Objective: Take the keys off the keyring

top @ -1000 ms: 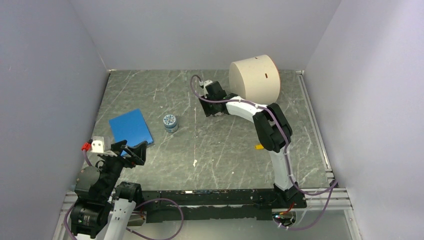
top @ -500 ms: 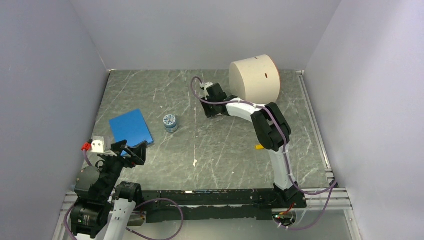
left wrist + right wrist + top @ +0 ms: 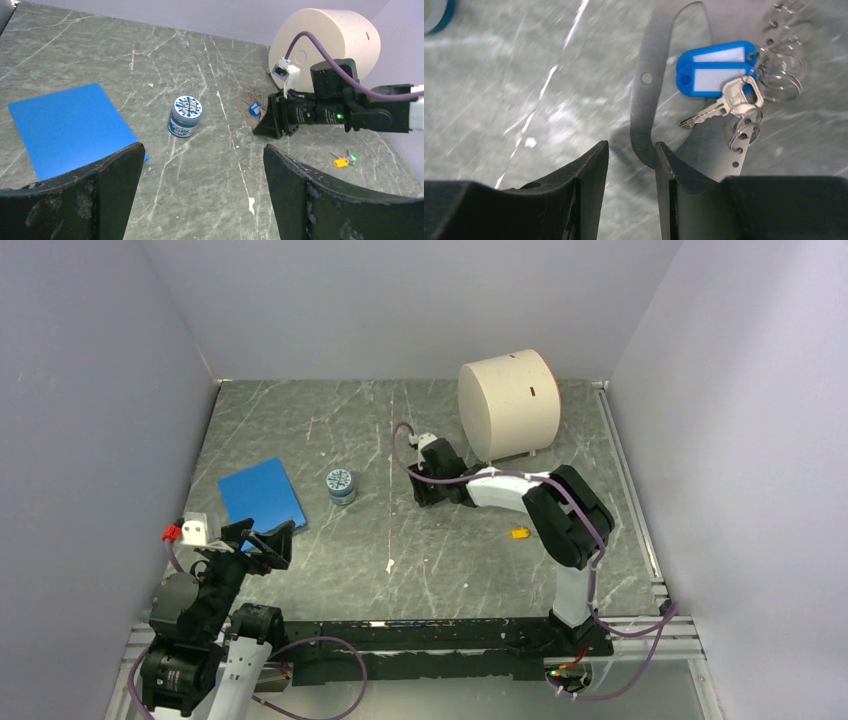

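My right claw (image 3: 631, 162) hangs low over the table (image 3: 524, 100), fingers parted by a narrow gap and pinching nothing. The keyring (image 3: 644, 100), a flat grey loop, lies flat with its near bend in that gap, close against one finger. Two blue tags (image 3: 716, 70) and a silver key (image 3: 724, 107) lie just beyond the fingertips. A yellow key (image 3: 340, 162) lies well apart. My left claw (image 3: 202, 150) is spread wide, empty.

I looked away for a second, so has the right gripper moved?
Yes. In the top view the right gripper has come down the frame, away from the cream drum, and is now about level with the patterned jar.
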Tool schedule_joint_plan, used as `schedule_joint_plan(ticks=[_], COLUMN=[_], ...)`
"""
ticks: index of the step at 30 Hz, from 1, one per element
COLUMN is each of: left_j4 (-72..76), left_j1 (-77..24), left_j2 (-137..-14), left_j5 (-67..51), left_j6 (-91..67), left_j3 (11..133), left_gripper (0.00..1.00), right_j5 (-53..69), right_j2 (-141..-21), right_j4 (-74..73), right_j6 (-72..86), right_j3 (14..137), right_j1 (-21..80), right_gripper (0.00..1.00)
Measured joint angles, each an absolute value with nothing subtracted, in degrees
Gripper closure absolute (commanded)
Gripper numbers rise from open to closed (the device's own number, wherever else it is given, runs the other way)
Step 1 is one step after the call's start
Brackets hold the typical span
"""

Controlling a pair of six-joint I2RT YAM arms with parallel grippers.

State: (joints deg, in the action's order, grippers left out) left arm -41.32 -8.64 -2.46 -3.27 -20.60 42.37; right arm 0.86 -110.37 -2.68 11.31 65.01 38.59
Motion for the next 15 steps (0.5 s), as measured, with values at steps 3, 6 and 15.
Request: schedule_joint_plan(ticks=[3, 6, 15], left_j4=[-41.32, -41.30, -41.06], left_j1=[-8.64, -8.64, -8.64], left_j2=[-2.46, -2.46, -2.46], left_j5=[-3.27, -3.31, -4.86], left_j6=[-20.60, -20.60, -20.53], left_j3=[42.37, 42.37, 42.37], left_gripper=[0.06, 0.06, 0.06], right_j5=[1.06, 1.76, 2.42], right_j2=[-107.77, -105.23, -99.53], right_j4=[-2.24, -1.74, -5.41], right_j6=[12.86, 15.25, 23.83], right_j3=[61.56, 58.24, 53.54], right_j1=[41.47, 44.97, 56.73], right_gripper=[0.57, 0.57, 0.56])
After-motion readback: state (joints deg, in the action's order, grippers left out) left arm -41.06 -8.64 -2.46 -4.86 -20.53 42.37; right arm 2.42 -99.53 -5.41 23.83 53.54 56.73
